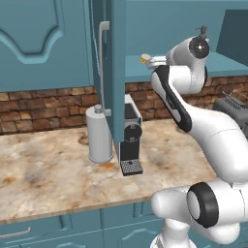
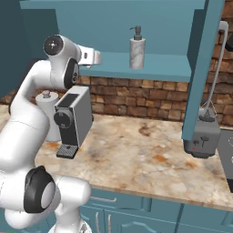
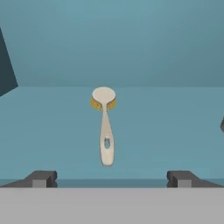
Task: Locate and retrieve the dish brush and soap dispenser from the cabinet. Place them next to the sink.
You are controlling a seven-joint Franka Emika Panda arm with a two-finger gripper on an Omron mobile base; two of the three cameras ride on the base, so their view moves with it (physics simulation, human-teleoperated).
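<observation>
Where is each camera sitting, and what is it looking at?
Left base view: behind the arm's left, facing the counter and open cabinet; the arm shows.
Right base view: behind its right, facing the soap dispenser on the shelf; the arm shows.
Hand view: on the hand, looking along the open gripper at the dish brush.
Both base views share the paper-towel roll and coffee machine.

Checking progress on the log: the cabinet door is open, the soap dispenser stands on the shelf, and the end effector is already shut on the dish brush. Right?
Not quite. In the hand view the end effector is open, and the dish brush lies ungrasped on the shelf ahead of it. The cabinet is open and the soap dispenser stands on its shelf.
</observation>
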